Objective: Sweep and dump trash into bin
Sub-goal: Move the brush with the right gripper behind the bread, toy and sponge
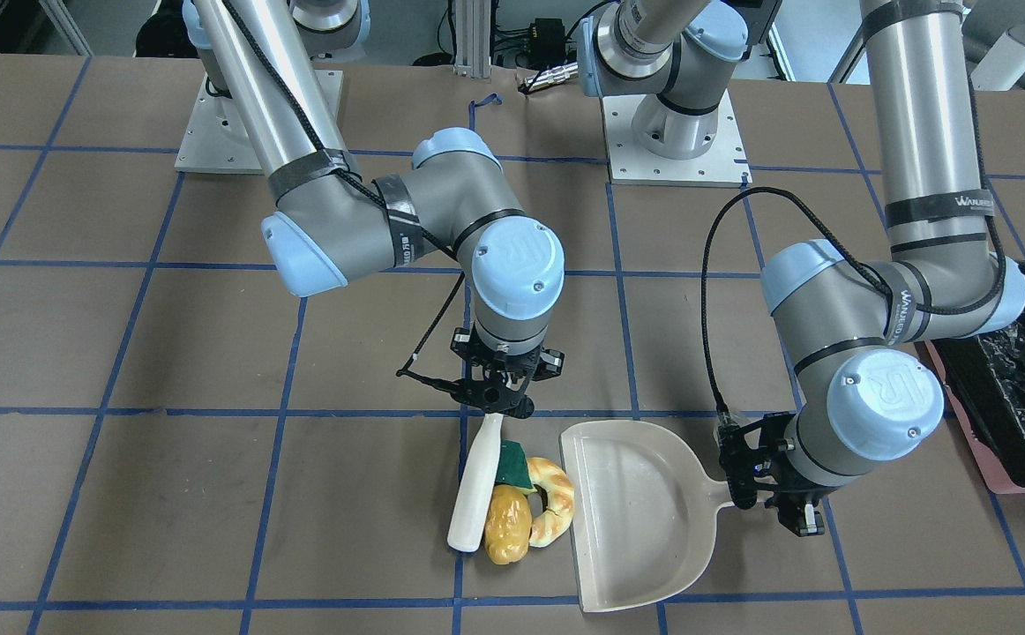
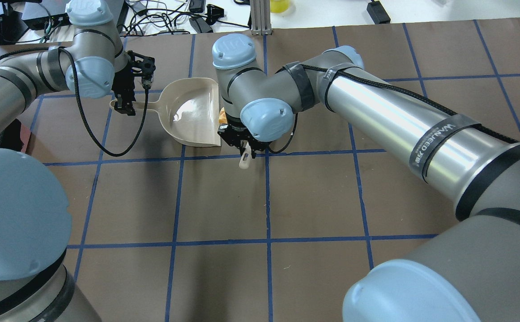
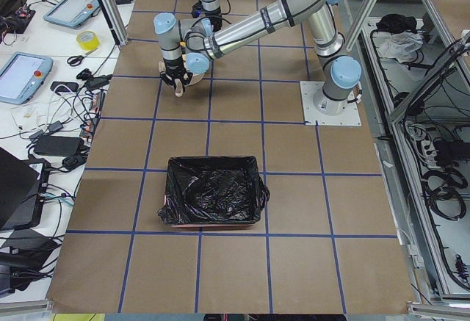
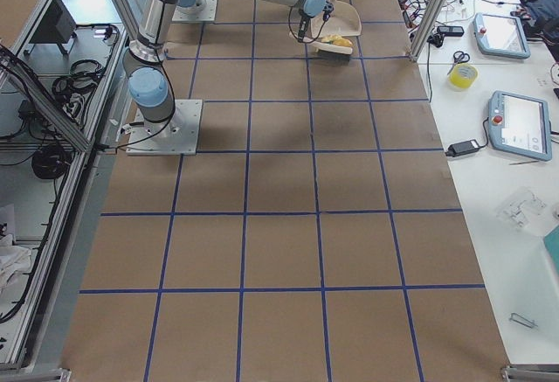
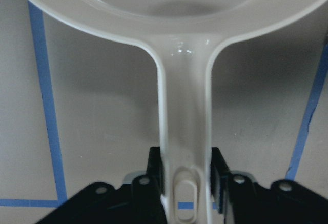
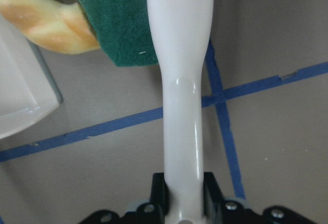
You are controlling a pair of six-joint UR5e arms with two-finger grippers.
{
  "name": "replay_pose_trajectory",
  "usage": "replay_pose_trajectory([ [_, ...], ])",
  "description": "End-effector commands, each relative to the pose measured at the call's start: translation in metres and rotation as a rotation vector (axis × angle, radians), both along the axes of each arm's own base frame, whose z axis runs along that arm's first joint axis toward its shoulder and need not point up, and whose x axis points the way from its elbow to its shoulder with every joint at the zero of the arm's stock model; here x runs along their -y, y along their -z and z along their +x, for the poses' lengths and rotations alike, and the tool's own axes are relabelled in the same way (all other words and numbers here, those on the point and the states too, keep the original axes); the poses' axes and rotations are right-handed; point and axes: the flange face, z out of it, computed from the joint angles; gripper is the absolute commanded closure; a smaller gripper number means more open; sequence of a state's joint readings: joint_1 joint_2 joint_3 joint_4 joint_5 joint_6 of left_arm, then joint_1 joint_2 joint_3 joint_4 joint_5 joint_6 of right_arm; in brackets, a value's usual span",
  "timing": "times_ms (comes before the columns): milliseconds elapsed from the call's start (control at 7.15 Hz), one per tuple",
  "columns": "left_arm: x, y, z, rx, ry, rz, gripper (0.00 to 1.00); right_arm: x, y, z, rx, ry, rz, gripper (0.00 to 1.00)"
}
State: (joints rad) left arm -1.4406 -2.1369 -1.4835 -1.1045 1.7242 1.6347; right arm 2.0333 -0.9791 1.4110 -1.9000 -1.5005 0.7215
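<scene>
The trash lies on the table between a white brush [image 1: 477, 485] and a beige dustpan [image 1: 632, 520]. It is a yellow-brown potato-like lump [image 1: 507, 526], a green-and-yellow sponge wedge [image 1: 512, 466] and a tan croissant-like piece [image 1: 552, 501] next to the pan's open edge. My right gripper [image 1: 497, 407] is shut on the brush's handle [image 6: 179, 80]; the sponge [image 6: 118, 24] and croissant [image 6: 46, 24] show beside it. My left gripper [image 1: 746, 485] is shut on the dustpan's handle [image 5: 185, 131]. The pan is flat and empty. The black-lined bin [image 1: 1006, 379] stands beyond my left arm.
The bin [image 3: 213, 161] sits about two grid squares from the dustpan along the table. The two arm bases [image 1: 676, 132] are bolted at the table's robot side. Tablets, tape and cables lie on a side bench [image 4: 515, 120] off the table.
</scene>
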Motion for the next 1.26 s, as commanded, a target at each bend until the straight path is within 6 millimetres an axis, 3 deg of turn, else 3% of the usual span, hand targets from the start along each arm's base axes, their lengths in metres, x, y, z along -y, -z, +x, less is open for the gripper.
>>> replay_pose_trajectory([
  [0, 0.0, 0.0, 0.0, 0.0, 0.0, 0.0, 1.0, -0.001, 0.001, 0.041, 0.071, 0.012, -0.019, 0.89],
  [280, 0.0, 0.0, 0.0, 0.0, 0.0, 0.0, 1.0, -0.01, 0.006, 0.073, 0.105, 0.017, -0.05, 0.89],
  [559, 0.0, -0.001, 0.0, -0.001, 0.0, -0.002, 1.0, -0.007, -0.017, 0.094, 0.212, 0.047, -0.059, 0.89],
  [1118, 0.0, 0.0, 0.0, -0.003, 0.002, 0.0, 1.0, -0.006, -0.029, 0.138, 0.301, 0.113, -0.062, 0.89],
])
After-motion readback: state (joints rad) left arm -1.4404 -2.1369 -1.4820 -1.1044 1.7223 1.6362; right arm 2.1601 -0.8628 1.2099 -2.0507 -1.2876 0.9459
